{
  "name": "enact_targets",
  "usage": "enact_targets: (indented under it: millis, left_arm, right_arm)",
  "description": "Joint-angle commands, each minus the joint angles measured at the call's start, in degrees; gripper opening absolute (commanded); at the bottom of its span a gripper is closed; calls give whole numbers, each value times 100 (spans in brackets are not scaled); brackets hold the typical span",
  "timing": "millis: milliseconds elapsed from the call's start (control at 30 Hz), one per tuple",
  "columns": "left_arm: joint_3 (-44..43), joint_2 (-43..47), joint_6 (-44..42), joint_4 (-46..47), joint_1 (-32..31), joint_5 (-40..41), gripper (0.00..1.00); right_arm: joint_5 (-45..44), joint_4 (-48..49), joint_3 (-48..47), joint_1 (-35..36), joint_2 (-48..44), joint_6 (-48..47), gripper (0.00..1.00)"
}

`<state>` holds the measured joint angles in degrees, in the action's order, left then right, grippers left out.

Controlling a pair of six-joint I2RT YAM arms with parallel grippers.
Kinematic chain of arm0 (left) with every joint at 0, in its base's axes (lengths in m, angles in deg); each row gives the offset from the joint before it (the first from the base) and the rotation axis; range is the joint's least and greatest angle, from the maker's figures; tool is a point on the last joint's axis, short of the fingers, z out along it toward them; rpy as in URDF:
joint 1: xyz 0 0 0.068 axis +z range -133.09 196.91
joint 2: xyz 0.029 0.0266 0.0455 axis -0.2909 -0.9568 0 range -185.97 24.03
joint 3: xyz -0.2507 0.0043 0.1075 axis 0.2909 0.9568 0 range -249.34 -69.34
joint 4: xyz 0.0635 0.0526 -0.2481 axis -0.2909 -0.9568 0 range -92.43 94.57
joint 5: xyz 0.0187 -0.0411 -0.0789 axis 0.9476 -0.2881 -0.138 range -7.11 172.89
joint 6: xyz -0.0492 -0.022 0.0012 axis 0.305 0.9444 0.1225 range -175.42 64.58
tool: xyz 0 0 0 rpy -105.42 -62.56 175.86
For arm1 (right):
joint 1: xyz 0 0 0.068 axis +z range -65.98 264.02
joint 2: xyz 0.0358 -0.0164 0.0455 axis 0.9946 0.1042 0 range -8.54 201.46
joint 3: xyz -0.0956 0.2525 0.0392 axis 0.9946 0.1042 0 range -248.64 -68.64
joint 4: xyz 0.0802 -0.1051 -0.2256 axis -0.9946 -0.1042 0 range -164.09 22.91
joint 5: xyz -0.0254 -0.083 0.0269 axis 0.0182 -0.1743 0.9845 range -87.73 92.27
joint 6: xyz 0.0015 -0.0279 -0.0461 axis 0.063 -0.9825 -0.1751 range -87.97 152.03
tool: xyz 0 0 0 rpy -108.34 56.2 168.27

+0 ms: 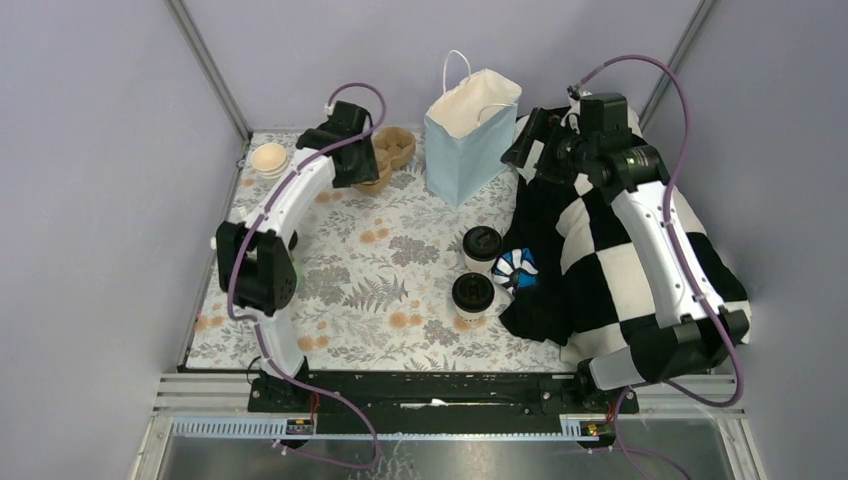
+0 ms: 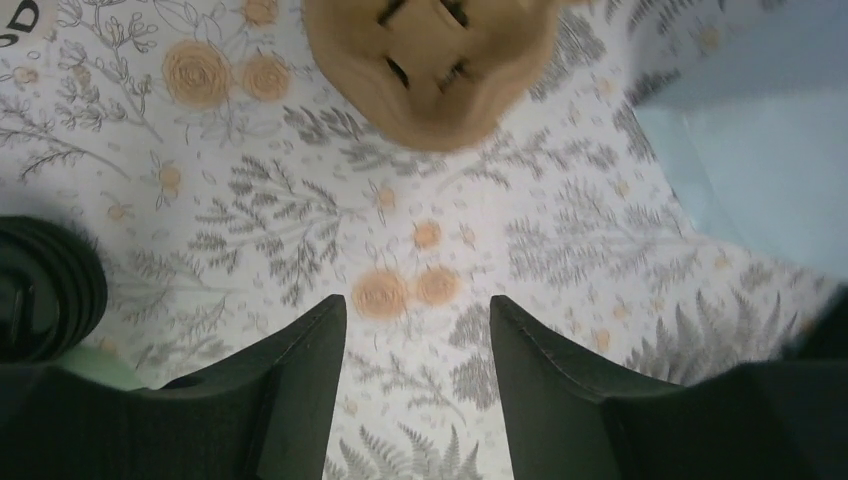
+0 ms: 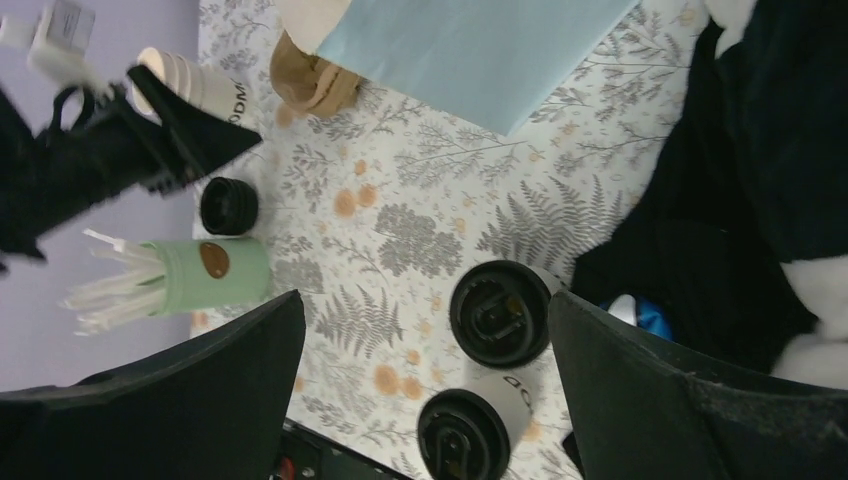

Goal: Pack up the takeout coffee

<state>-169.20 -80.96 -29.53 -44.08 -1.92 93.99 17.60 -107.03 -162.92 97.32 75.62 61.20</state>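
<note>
On the flowered tablecloth (image 1: 380,270), two coffee cups (image 3: 512,396) stand below the right gripper (image 3: 425,312), jaws wide and empty; the left gripper (image 2: 418,310) gapes too. Best descend squarely, gripping one cup beneath its lid (image 3: 499,313).

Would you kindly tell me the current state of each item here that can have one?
Blue bag: upright, mouth open.
Far coffee cup: upright, lid on, not yet packed.
Near coffee cup: upright, lid on, not yet packed.
Cup carrier: no cups in it.
Left pincer: open, empty.
Right pincer: open, empty.
</note>
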Motion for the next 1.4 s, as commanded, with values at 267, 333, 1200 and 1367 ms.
enact_targets:
  millis: [267, 333, 1200, 1367]
  left_arm:
    - [-383, -1142, 2280, 1312, 1357, -1970, 59]
    - [-393, -1231, 2432, 1453, 1379, -1975, 57]
    - [-328, -1658, 2841, 1763, 1481, -1870, 32]
    - [-297, -1711, 2825, 1762, 1479, -1854, 25]
  right_arm:
    - [343, 1, 663, 81, -480, -631, 97]
    - [196, -89, 513, 198, -433, -771, 97]
    - [233, -21, 533, 272, -383, -853, 97]
    - [233, -22, 547, 293, -383, -869, 97]
